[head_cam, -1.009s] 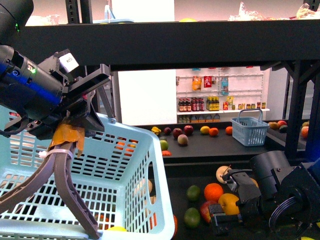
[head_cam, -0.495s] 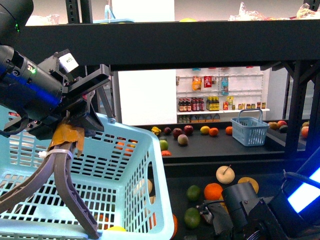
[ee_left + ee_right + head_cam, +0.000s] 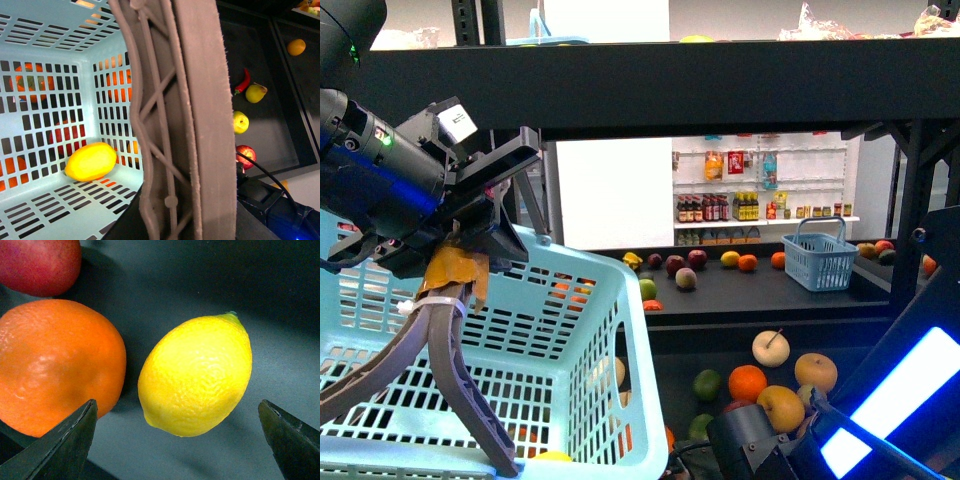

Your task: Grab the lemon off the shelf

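Note:
A yellow lemon (image 3: 196,375) lies on the dark shelf tier (image 3: 280,305) in the right wrist view. My right gripper (image 3: 175,402) is open, with one black fingertip on each side of the lemon and neither touching it. In the front view the right arm (image 3: 760,450) is low at the bottom edge, under the shelf's thick black front edge (image 3: 720,75). My left gripper (image 3: 455,265) is shut on the brown handle (image 3: 200,125) of the light-blue basket (image 3: 570,330). Another lemon (image 3: 91,161) lies inside that basket.
An orange (image 3: 55,365) sits close beside the lemon, with a red apple (image 3: 40,265) past it. On the lower tier lie an orange (image 3: 747,382), a lime (image 3: 707,384) and pale round fruit (image 3: 770,348). A small blue basket (image 3: 820,258) stands on the far tier.
My right arm has moved down and to the left along the bottom of the front view, uncovering fruit it hid. The left arm and basket have not moved.

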`<state>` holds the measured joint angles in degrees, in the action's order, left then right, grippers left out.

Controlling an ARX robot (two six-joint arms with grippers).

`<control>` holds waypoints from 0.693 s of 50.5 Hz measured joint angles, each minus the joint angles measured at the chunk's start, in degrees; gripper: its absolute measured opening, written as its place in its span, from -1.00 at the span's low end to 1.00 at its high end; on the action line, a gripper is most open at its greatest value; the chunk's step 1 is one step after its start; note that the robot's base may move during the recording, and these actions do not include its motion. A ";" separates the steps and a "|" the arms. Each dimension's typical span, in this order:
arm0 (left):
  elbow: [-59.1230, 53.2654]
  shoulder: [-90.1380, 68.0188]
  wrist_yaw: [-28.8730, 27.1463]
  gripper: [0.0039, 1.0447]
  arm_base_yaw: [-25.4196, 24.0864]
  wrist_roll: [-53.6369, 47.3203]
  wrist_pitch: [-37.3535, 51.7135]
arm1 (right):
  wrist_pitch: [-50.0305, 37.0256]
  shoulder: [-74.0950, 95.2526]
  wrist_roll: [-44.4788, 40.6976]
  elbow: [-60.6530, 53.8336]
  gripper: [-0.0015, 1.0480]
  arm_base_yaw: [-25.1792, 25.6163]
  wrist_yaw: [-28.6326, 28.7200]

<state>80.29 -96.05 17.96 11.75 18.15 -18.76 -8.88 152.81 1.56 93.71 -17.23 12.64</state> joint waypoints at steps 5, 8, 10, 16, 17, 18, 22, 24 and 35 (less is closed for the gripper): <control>0.00 0.00 0.00 -0.69 0.00 -0.02 0.00 | 0.61 2.03 -0.94 1.88 0.85 -0.50 -1.01; 0.00 0.00 0.00 -0.69 0.00 0.00 0.00 | 1.31 3.23 -1.46 3.34 0.85 -0.79 -2.05; 0.00 0.00 0.00 -0.69 0.00 0.00 0.00 | 1.60 3.76 -1.55 3.98 0.85 -0.94 -2.16; 0.00 0.00 0.00 -0.69 0.00 -0.02 0.00 | 2.56 5.27 -2.58 6.19 0.85 -1.51 -3.13; 0.00 0.00 0.00 -0.69 0.00 -0.02 0.00 | 2.75 5.62 -2.84 6.64 0.85 -1.62 -3.41; 0.00 0.00 0.02 -0.69 0.00 0.00 0.00 | 2.95 5.92 -3.06 7.10 0.85 -1.70 -3.72; 0.00 0.00 0.02 -0.69 0.00 -0.02 0.00 | 3.52 6.88 -3.56 8.35 0.85 -1.95 -4.17; 0.00 0.00 0.00 -0.69 0.00 -0.02 0.00 | 3.80 7.39 -3.96 8.98 0.85 -2.01 -4.52; 0.00 0.00 0.00 -0.69 0.00 -0.02 0.00 | 5.77 12.39 -7.06 15.63 0.45 -3.06 -8.63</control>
<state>80.29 -96.05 17.96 11.75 18.13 -18.76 -3.11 165.21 -5.50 109.34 -20.29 4.01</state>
